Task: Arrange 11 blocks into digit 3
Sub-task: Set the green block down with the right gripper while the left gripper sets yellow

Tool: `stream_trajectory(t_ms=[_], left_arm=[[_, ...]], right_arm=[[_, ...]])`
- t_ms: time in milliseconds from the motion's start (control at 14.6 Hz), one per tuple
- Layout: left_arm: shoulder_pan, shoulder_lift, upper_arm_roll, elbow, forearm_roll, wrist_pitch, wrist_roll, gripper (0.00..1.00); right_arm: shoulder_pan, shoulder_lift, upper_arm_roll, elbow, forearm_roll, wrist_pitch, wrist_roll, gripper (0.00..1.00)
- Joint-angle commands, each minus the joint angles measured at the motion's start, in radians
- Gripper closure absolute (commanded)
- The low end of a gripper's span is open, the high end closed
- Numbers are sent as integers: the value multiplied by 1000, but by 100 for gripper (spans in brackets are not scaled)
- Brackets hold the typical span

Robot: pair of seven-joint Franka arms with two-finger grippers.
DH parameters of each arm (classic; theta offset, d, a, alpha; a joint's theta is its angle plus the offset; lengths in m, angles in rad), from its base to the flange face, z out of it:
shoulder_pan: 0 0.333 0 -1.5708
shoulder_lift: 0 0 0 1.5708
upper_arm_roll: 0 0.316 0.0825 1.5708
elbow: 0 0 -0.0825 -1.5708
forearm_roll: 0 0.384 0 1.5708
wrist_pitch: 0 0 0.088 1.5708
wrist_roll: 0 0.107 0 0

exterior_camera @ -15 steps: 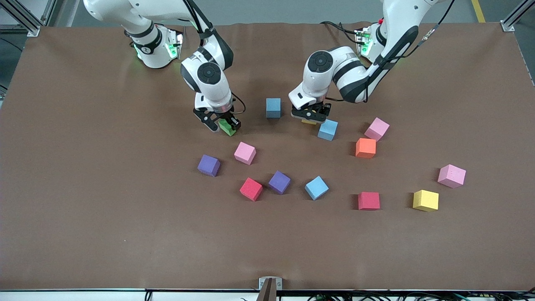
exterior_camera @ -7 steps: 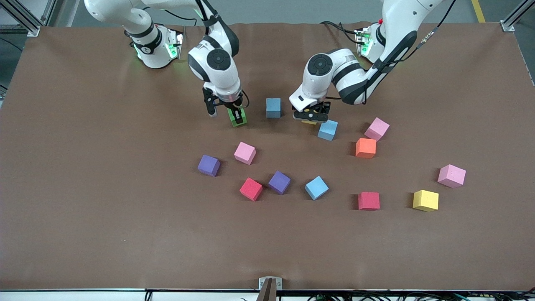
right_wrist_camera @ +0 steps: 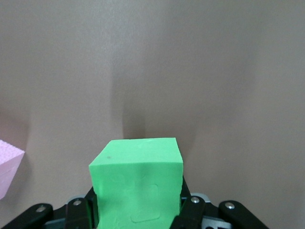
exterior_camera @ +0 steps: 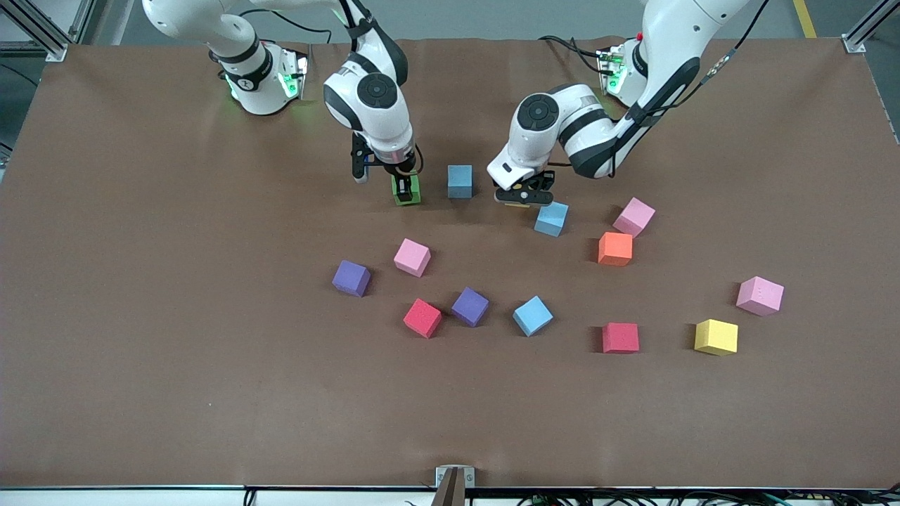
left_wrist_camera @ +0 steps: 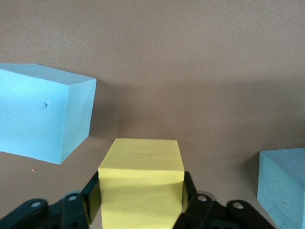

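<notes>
Right claw [exterior_camera: 405, 188] grips the green block [exterior_camera: 408, 194]; set it flush beside the blue block [exterior_camera: 460, 180]. Left claw [exterior_camera: 521, 199] is closing on a yellow block [left_wrist_camera: 141, 186]: lift that straight up.

An orange cube [exterior_camera: 615, 249] sits on the brown table [exterior_camera: 140, 316], well inside its edges, toward the left arm's end, upright and flat.
</notes>
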Motion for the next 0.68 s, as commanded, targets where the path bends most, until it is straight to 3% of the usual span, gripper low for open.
stream_trajectory(t_ms=[0, 205, 615], left_arm=[[12, -2, -10, 0, 5, 2, -53, 47], [12, -14, -12, 20, 6, 2, -218, 60], [12, -17, -25, 55, 5, 4, -688, 60]], right_arm=[[39, -10, -4, -10, 6, 30, 48, 100], [55, 9, -4, 8, 7, 35, 48, 100], [72, 73, -4, 73, 12, 41, 68, 100]])
